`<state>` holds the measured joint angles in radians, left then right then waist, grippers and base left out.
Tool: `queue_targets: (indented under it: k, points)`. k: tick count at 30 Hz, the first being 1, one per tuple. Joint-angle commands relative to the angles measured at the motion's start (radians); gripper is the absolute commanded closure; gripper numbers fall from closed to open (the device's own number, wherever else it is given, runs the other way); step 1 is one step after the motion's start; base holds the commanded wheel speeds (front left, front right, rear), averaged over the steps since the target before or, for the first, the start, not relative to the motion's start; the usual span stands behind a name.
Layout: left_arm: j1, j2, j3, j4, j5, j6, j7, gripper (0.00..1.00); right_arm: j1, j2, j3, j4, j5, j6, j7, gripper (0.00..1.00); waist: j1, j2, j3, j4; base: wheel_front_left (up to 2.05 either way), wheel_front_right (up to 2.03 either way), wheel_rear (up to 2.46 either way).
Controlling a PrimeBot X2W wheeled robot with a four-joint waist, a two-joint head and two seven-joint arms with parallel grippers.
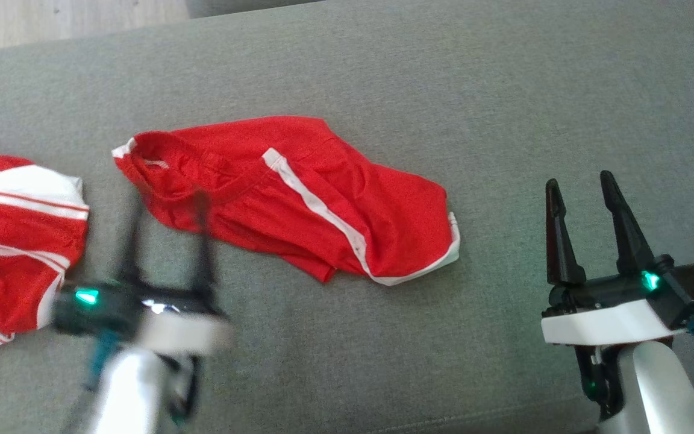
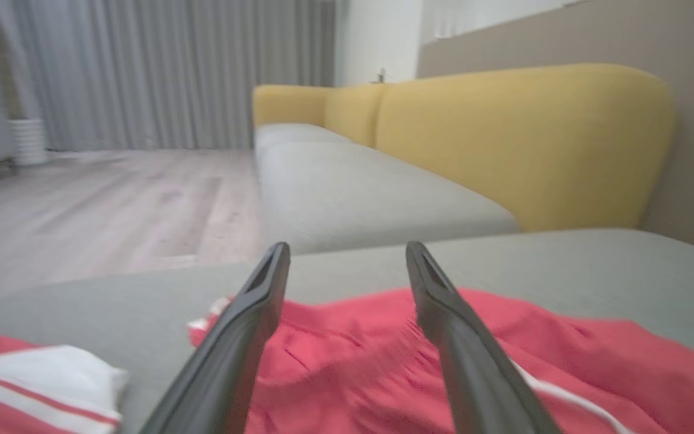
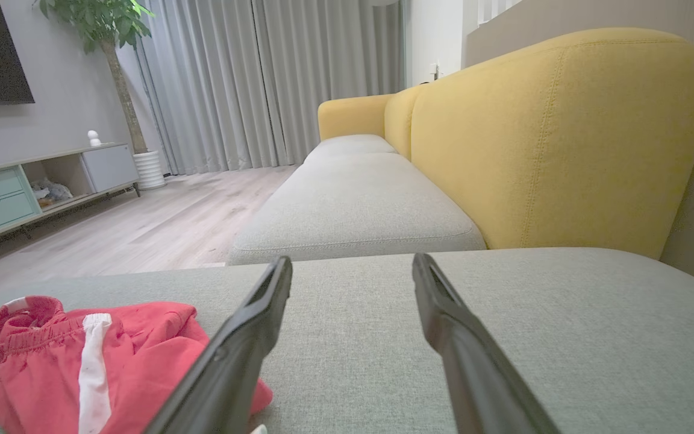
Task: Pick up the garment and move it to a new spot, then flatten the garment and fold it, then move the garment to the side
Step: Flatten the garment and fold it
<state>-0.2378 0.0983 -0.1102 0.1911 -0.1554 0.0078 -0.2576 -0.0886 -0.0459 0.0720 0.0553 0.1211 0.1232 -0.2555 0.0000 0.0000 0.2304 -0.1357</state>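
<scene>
The red shorts [image 1: 323, 199] lie rumpled near the middle of the grey sofa seat [image 1: 443, 90]. Their elastic waistband is toward the robot's left and the white-trimmed leg hem toward its right, with a white stripe running down the side. A second red and white garment [image 1: 15, 241] sits apart from them at the left edge of the seat.

The left gripper [image 1: 168, 202] reaches forward from the lower left, its pale forearm rising from the bottom edge and its fingers pointing away from the robot over the waistband end of the shorts. Its two fingers stand well apart with nothing between them. The head view is smeared there, but the tips hover well above the cloth, not touching it. In the left wrist view the fingers frame the red fabric below and the open seat beyond.

The right gripper [image 1: 579, 179] rests at the lower right, wrist level and fingers angled slightly leftward and away. Its jaws are spread wide and empty, over bare cushion well clear of the hem. The right wrist view has the shorts off to its lower left and the yellow backrest [image 3: 552, 138] on its right.
</scene>
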Motion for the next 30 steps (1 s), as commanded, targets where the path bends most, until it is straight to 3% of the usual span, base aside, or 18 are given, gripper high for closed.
queue_targets:
  k: [1, 3, 5, 10, 18, 24, 30]
  points:
    - [0.020, -0.001, -0.016, -0.044, 0.025, -0.040, -0.004, 0.00, -0.015, -0.004, 0.016, -0.031, -0.009, 0.008, -0.006, 0.00, 0.0000, 0.0000, 0.000, 0.012, 0.00, 0.00, 0.00]
    - [0.053, -0.011, -0.078, -0.044, 0.055, -0.078, -0.004, 0.00, -0.015, -0.004, 0.017, -0.030, -0.011, 0.008, -0.006, 0.00, 0.0000, 0.0000, 0.001, 0.019, 0.00, 0.00, 0.00]
    - [0.058, -0.020, -0.108, -0.027, 0.069, -0.089, -0.004, 0.00, -0.016, -0.004, 0.016, -0.030, -0.013, 0.008, -0.006, 0.00, 0.0000, 0.0000, 0.003, 0.027, 0.00, 0.00, 0.00]
    - [-0.078, -0.031, -0.123, 0.148, 0.107, -0.068, -0.004, 0.00, -0.017, -0.004, 0.030, -0.024, -0.024, 0.008, -0.006, 0.00, 0.0000, 0.0000, 0.002, 0.030, 0.00, 0.00, 0.00]
    - [-0.348, -0.027, -0.146, 0.461, 0.090, -0.106, 0.065, 0.00, -0.029, -0.004, 0.056, -0.020, -0.023, 0.008, -0.006, 0.00, 0.0000, 0.0000, 0.025, 0.003, 0.00, 0.00, 0.00]
    - [-0.475, -0.035, -0.157, 0.650, 0.099, -0.064, 0.158, 0.00, -0.042, -0.004, 0.074, -0.021, -0.023, 0.008, -0.006, 0.00, 0.0000, 0.0000, 0.054, -0.024, 0.00, 0.00, 0.00]
    - [-0.524, -0.044, -0.190, 0.771, 0.058, -0.102, 0.219, 0.00, -0.040, -0.004, 0.068, -0.021, -0.026, 0.008, -0.006, 0.00, 0.0000, 0.0000, 0.061, -0.047, 0.00, 0.00, 0.00]
